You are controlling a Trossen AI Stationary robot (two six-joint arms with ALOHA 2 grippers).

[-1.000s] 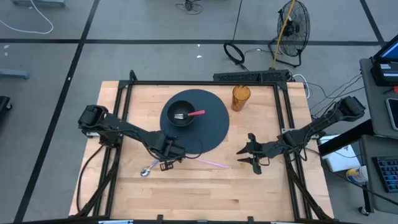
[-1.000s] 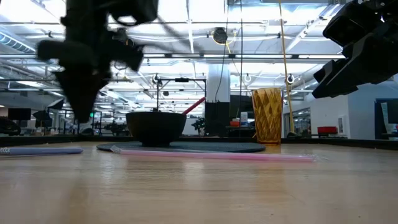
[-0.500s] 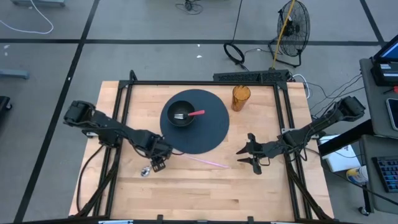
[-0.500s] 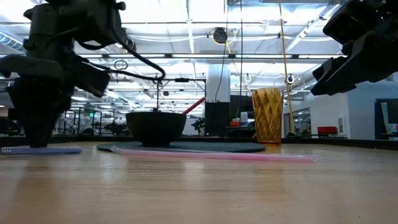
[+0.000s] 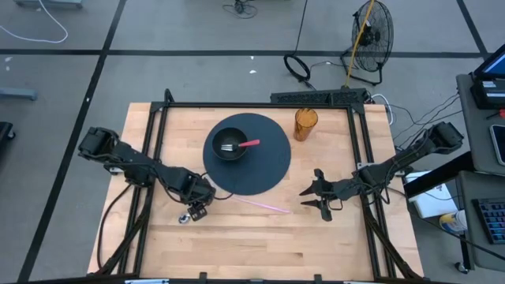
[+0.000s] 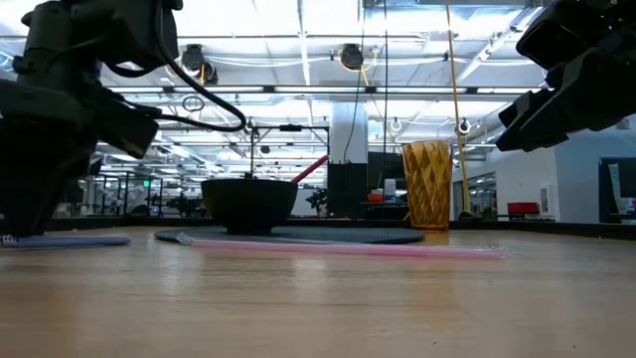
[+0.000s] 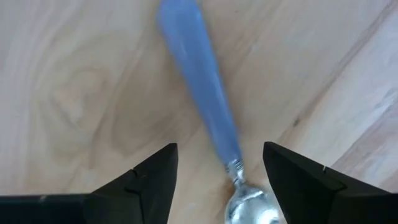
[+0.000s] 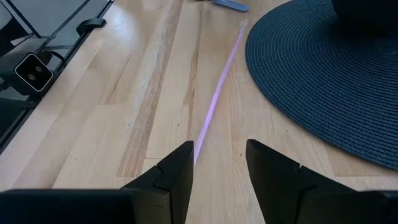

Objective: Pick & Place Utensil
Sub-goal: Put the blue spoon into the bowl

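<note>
The left gripper point(image 5: 197, 211) hangs low over the front-left part of the table point(image 5: 260, 252), at about seven o'clock from the round dark placemat point(image 5: 268, 170); its fingers point(image 7: 146, 183) stand released and spread, with nothing between them; the blue-handled spoon point(image 7: 208, 124) lies flat on the wood directly under that gap, its bowl nearest the wrist and its handle running away from the wrist at roughly eleven o'clock in the left wrist view; the long axis therefore runs between the two fingers, not across them, so a straight descent looks enough to bracket the neck just above the bowl; in the high view the spoon's bowl point(image 5: 184, 218) peeks out at about eight o'clock from the gripper; the left arm reaches in from the table's left edge, stretched low and bent at the elbow; moving right, the black bowl point(image 5: 230, 145) sits on the placemat and holds a fork with a red handle point(image 5: 249, 143); a thin pink straw point(image 5: 260, 204) lies on the wood near the mat's five o'clock edge; an amber cup point(image 5: 305, 124) stands at the mat's two o'clock; the right gripper point(image 5: 316, 197) waits off the mat's right side, fingers parted and empty, pointing along the straw; the left arm is plainly nearer the spoon
</note>
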